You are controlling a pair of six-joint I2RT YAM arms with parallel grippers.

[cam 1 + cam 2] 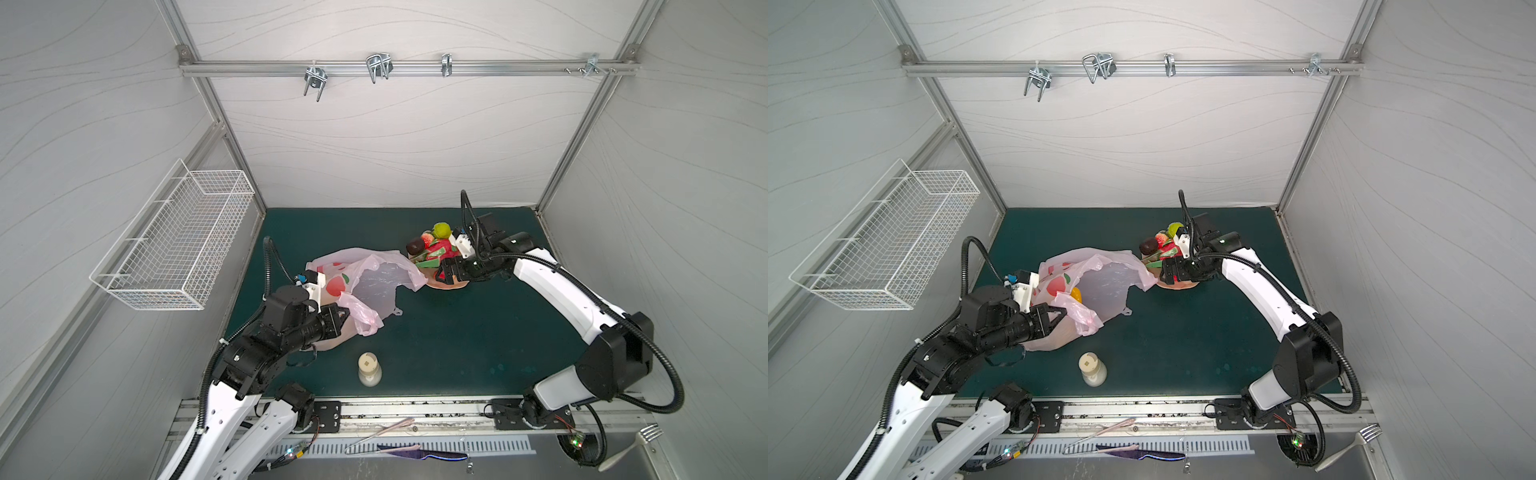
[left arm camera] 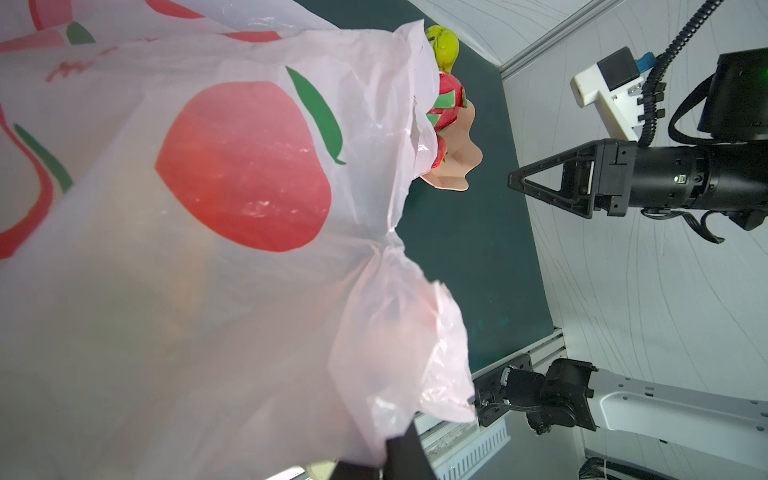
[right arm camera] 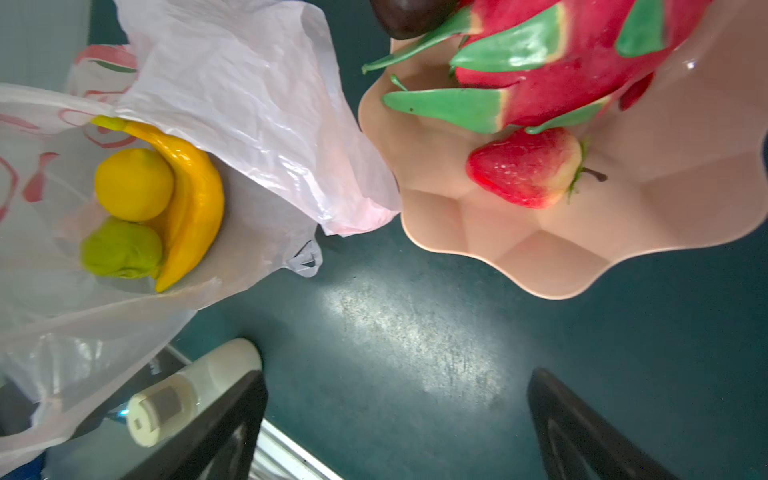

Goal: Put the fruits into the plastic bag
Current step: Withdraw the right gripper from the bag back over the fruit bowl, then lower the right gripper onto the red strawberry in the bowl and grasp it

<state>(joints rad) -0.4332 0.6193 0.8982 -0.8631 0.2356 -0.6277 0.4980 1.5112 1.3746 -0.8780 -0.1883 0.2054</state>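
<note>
On the tabletop (image 1: 457, 332), the plastic bag (image 1: 374, 278) lies mouth toward the scalloped dish (image 3: 540, 257); left jaws clench its handle (image 1: 365, 320), right jaws gape empty.

left gripper (image 2: 386, 461) mostly hidden behind plastic bag (image 2: 208, 291), dark plum (image 3: 409, 16) cut off by edge

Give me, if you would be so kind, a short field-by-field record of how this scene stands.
Left gripper: shut on the plastic bag at its handle; bag mouth open toward the dish
Right gripper: open, empty, beside the peach scalloped dish
In bag: banana, lemon, green pear
On dish: dragon fruit, strawberry, dark plum, second green pear
Elsewhere on green mat: cream bottle, standing
</note>
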